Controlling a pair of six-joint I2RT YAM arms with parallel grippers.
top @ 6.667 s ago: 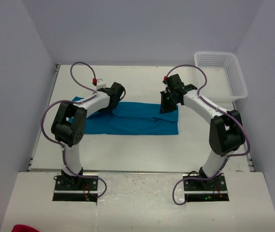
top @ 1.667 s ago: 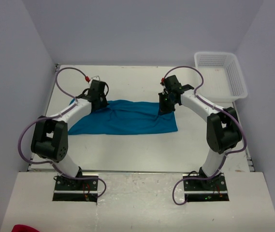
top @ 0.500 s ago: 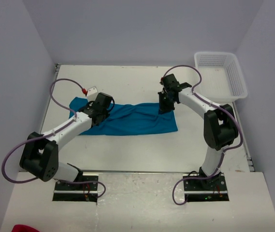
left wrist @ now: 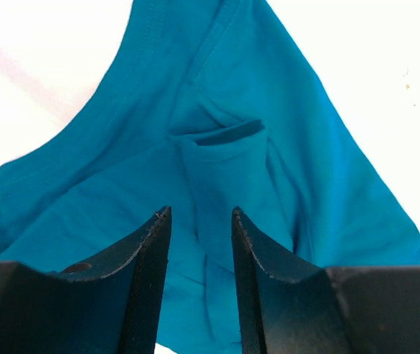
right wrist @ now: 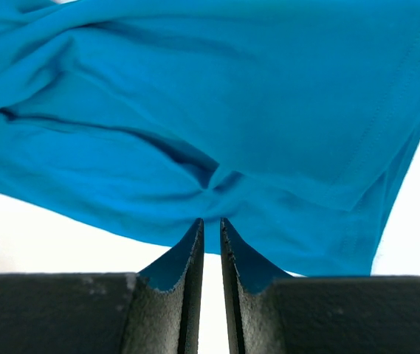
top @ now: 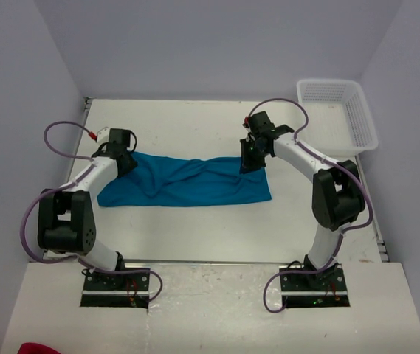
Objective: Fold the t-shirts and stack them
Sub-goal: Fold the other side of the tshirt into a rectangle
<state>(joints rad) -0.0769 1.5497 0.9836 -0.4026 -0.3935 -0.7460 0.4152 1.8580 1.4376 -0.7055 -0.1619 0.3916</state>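
Observation:
A teal t-shirt (top: 187, 184) lies crumpled lengthwise across the middle of the white table (top: 195, 228). My left gripper (top: 125, 161) hovers over its far left corner. In the left wrist view that gripper (left wrist: 200, 212) is open, and between the jaws I see only wrinkled t-shirt (left wrist: 224, 162) with a small folded flap lying below. My right gripper (top: 250, 158) sits at the shirt's far right edge. In the right wrist view that gripper (right wrist: 210, 221) is nearly closed, hovering above the t-shirt (right wrist: 195, 88), with creases running toward its tips.
A white plastic basket (top: 361, 118) stands at the table's far right corner. Grey walls close in the table on three sides. Purple cables loop from both arms above the cloth.
My left arm has swung from the shirt's left-middle out to its far left corner, and its jaws have widened. The shirt's left end now lies stretched farther left. The right gripper has stayed put.

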